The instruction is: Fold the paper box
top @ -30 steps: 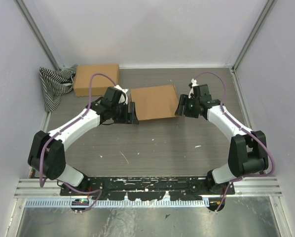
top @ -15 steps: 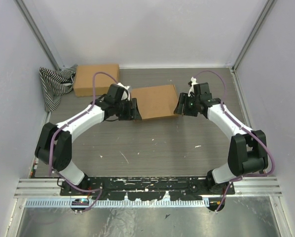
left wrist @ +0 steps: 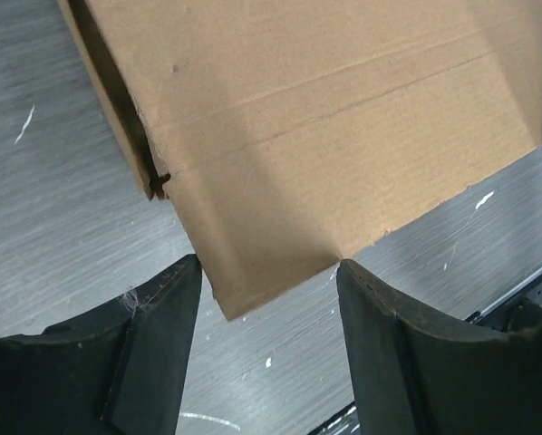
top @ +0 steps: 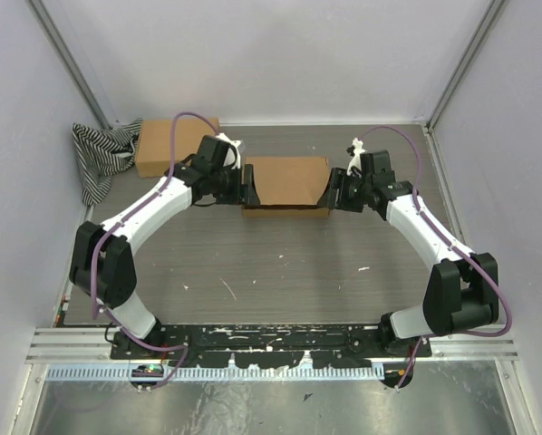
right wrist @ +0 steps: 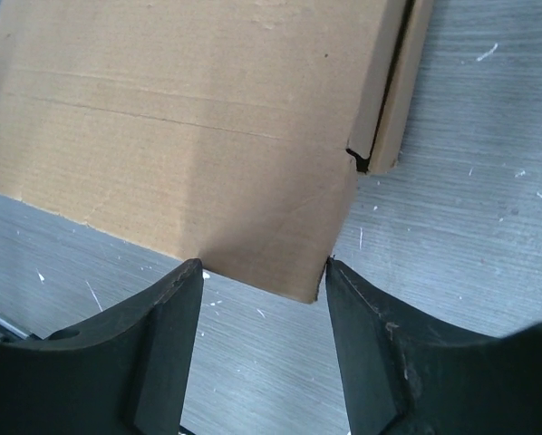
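Top external: partly folded brown cardboard box [top: 285, 178] on grey table [top: 280, 263], long axis left-right. Left end effector [top: 246, 189] at its left end, right end effector [top: 329, 193] at right; both wide, straddling box corners.

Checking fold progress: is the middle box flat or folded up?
Partly folded: from above the box shows a standing near wall; both wrist views show end flaps sticking out.

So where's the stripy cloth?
In the top view, the striped cloth lies bunched in the far-left corner of the table, against the left wall. It is right beside the cardboard box that sits at the back.
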Available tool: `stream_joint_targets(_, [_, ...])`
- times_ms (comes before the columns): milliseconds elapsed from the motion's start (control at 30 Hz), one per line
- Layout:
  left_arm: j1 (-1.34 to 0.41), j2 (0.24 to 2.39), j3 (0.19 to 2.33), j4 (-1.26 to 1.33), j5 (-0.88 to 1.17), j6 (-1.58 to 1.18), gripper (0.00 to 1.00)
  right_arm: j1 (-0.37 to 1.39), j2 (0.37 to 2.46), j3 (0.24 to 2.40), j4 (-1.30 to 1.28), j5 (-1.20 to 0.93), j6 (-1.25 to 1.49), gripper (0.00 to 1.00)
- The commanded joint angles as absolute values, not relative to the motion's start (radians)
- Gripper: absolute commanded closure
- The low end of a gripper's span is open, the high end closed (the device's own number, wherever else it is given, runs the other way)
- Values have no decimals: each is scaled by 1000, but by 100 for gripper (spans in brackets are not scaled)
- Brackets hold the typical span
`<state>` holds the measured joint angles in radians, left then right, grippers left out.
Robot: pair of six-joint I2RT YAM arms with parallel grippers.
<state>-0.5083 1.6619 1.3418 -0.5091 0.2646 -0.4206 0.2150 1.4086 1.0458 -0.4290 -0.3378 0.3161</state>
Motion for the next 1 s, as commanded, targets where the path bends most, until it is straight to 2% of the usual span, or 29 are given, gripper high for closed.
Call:
stream_joint_targets(0, [-505, 1664, 1382, -631, 240, -371, 32, 223, 1387, 1099, -478, -295, 295, 37])
stream_joint_targets(367, [-491, 1648, 1290, -592, 228, -374, 32, 223, 1439, 1090, -450, -238, 304, 36])
stream_joint_targets(567, [-485, 1690, 1229, -475, 198, -372, 30, 224, 1570, 1109, -396, -174, 292, 35])
stream_joint_targets(967, [-485, 1772, 1207, -334, 251, -404, 32, 243, 1605, 1071, -362, -232, 280, 41])
